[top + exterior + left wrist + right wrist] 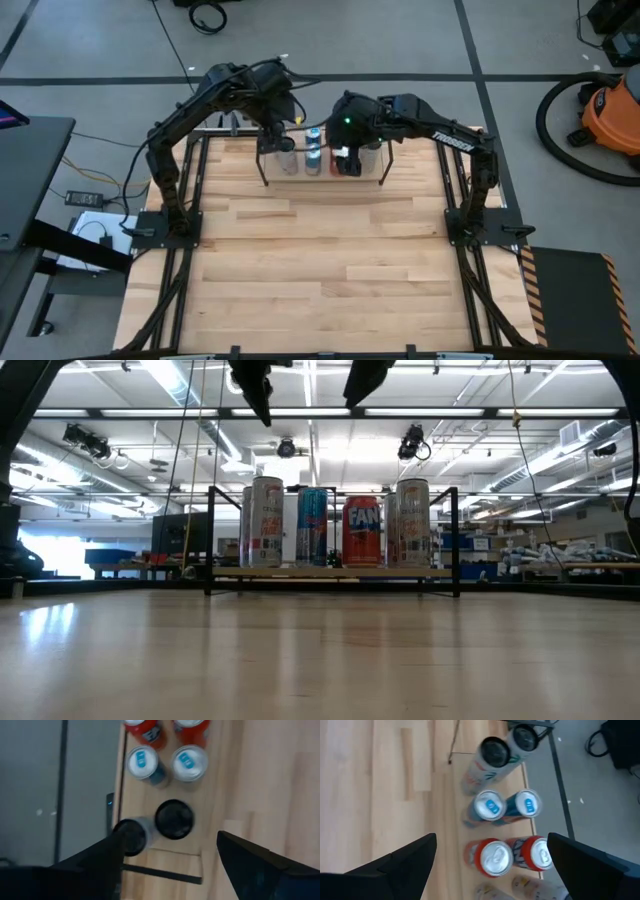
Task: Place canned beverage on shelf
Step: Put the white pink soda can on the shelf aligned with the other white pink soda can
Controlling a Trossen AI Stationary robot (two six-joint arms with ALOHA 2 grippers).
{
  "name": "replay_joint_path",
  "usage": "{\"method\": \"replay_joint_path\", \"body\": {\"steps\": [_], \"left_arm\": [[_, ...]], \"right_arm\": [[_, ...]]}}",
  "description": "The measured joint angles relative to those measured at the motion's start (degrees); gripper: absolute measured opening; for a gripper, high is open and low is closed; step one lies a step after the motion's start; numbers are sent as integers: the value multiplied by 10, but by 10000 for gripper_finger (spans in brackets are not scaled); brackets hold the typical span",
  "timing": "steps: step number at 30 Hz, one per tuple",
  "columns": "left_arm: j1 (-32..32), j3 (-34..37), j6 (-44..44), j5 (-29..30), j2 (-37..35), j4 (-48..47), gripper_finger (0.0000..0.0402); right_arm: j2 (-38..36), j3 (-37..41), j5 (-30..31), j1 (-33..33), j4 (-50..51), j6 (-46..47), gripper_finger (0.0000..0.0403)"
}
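Fingers of both grippers stand apart and hold nothing: the left gripper (170,852) hangs above one end of the shelf (335,573), its two dark fingers (95,862) spread wide over a pair of black-topped tall cans (173,819), while the right gripper (492,857) hovers over the other part of the rack with its fingers (402,862) even wider above the orange cans (490,857). The shelf sits at the far edge of the wooden table (320,270), between the two arm bases, a light board between thin black end frames. On it the cans stand upright in two rows: tall pale ones at the ends, blue cans (490,806) and an orange Fanta can (362,532) between them, all close together
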State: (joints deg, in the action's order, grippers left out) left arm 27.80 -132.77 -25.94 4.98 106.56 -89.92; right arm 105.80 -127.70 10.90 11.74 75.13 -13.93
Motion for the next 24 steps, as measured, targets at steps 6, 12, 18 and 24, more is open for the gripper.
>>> {"method": "replay_joint_path", "body": {"steps": [6, 12, 18, 24], "left_arm": [[1, 0, 36, -57, -21, -1, 315], [6, 0, 74, -63, -32, -1, 315], [6, 0, 93, -63, -49, -1, 315], [6, 0, 100, -64, -66, -1, 315]], "right_arm": [[0, 0, -17, 36, -29, -3, 389], [1, 37, -96, 73, -117, -28, 389], [1, 109, -101, 93, -197, -54, 389], [1, 191, -108, 95, -321, -99, 389]]}}
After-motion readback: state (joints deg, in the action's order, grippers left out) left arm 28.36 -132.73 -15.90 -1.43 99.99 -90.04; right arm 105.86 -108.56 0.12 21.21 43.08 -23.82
